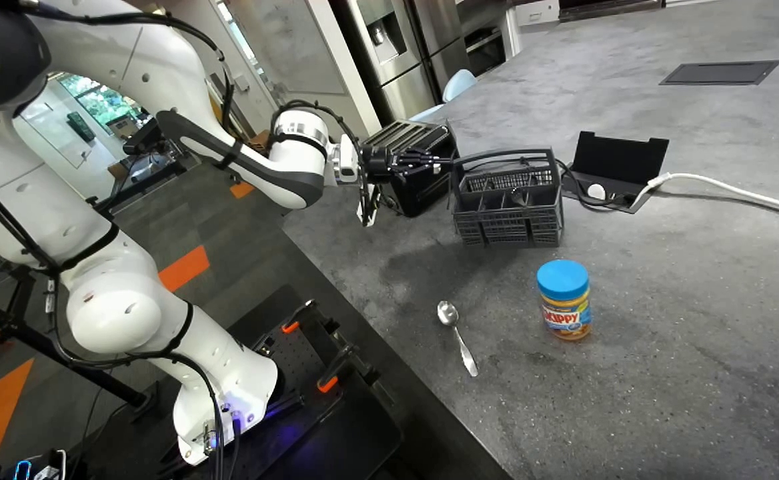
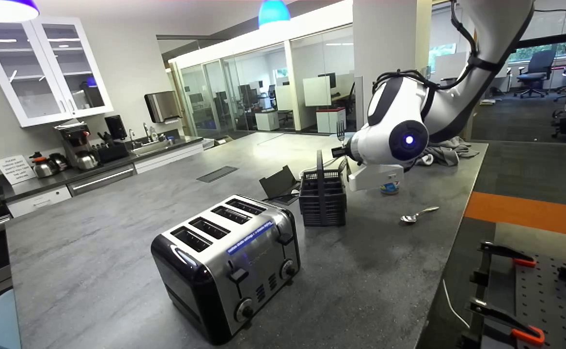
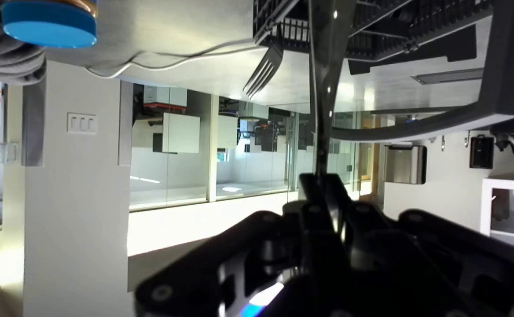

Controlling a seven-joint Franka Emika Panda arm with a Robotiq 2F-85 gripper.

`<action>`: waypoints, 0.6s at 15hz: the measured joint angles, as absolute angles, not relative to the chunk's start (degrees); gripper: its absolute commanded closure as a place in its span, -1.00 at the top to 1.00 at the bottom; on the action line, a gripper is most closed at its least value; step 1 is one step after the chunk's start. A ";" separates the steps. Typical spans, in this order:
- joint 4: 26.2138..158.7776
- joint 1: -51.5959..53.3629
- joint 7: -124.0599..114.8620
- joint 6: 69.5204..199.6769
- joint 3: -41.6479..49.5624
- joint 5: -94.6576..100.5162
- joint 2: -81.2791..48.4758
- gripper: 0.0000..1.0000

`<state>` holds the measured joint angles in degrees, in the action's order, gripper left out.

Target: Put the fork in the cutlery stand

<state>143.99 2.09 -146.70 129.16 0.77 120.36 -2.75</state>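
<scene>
My gripper [image 1: 448,161] is shut on a dark metal fork [image 2: 340,132] and holds it upright, tines up, as an exterior view shows. In the wrist view the fingertips [image 3: 323,178] pinch it and its handle [image 3: 329,57] hangs toward the stand. Fingers hide its tines there. The dark grey cutlery stand [image 1: 513,223] stands upright below and beside the fingertips, which are near its arched handle [image 3: 437,124]. I cannot tell whether the fork's lower end is inside a compartment. A second fork [image 3: 263,72] sticks out of the stand, tines up.
A silver spoon [image 1: 448,312] and a blue-lidded peanut butter jar [image 1: 565,300] are on the grey table. The toaster [image 2: 205,271] stands near the stand. A black folding device [image 1: 619,160] with a white cable [image 1: 729,190] is on the stand's other side.
</scene>
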 measured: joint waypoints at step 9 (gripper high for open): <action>144.74 4.34 -149.22 112.50 -4.61 122.87 -5.54 -0.97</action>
<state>144.74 4.34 -149.22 112.50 -4.61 122.87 -5.54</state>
